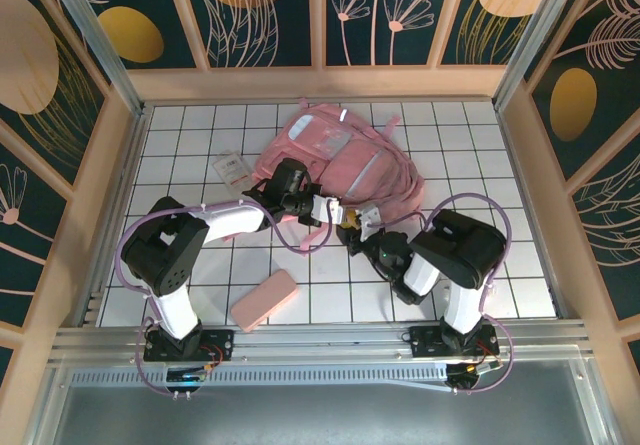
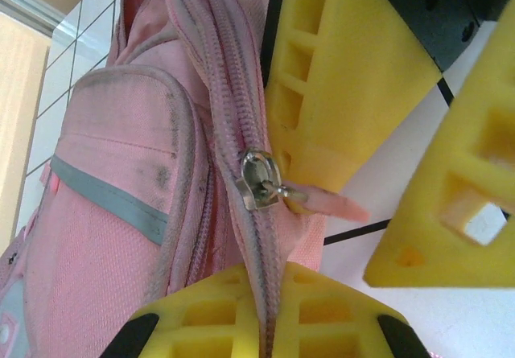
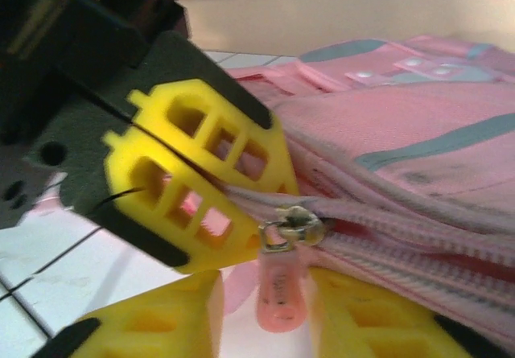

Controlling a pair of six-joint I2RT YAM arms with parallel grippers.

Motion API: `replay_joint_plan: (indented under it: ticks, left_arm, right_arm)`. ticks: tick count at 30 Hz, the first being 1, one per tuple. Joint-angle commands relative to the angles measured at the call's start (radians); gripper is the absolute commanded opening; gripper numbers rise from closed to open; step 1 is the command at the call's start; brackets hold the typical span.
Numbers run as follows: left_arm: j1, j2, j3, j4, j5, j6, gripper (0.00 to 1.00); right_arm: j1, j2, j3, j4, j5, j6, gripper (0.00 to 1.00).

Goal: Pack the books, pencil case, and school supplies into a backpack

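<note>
White gridded surface point(image 1: 480, 165), walled by dark floral panels point(image 1: 260, 15), was pictured with the soft light-pink backpack point(image 1: 350, 155) laid flat at its far middle. The bag's zipper seam was pinched by the left gripper point(image 2: 269, 314), its yellow fingers pressed together on the fabric just beside the metal zipper slider point(image 2: 259, 179). The right gripper point(image 3: 269, 330) was seen spread, one finger at either side of the pink rubbery pull tab point(image 3: 278, 290), which hung from the slider and was not yet clamped. The zipper was judged open along the stretch beyond the slider. The pink pencil case point(image 1: 264, 299) was left near the front edge, well apart from the bag, and a clear packet point(image 1: 231, 170) lay just beside the backpack on the left arm's side. The bag was judged light, limp and liable to bunch or slide if pulled unanchored, so a hold on the seam was needed to counter any pull. The tab, small and flexible, was thought best taken flat across its width, close to the slider, lest it slip out.
</note>
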Motion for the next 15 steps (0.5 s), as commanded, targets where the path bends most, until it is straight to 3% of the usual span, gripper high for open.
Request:
replay_joint_plan:
  ticks: [1,5,10,12,15]
  left_arm:
    - [-0.016,-0.045,-0.033,0.011,0.122,-0.008,0.0]
    - [-0.016,-0.05,-0.041,0.017,0.116,-0.009,0.0]
    - [-0.016,-0.051,-0.045,0.02,0.107,-0.023,0.0]
    - [-0.016,-0.049,-0.046,0.022,0.109,-0.021,0.0]
    - [-0.016,-0.052,-0.05,0.03,0.112,-0.021,0.0]
  right_arm:
    - [0.017,0.024,0.046,0.123,0.261,-0.021,0.23]
    - [0.028,0.024,0.05,0.122,0.289,-0.013,0.0]
    - [0.041,-0.001,0.034,0.111,0.397,-0.044,0.0]
    - [0.044,-0.008,0.022,0.111,0.384,-0.047,0.0]
    - [0.043,-0.002,0.015,0.116,0.318,-0.035,0.18]
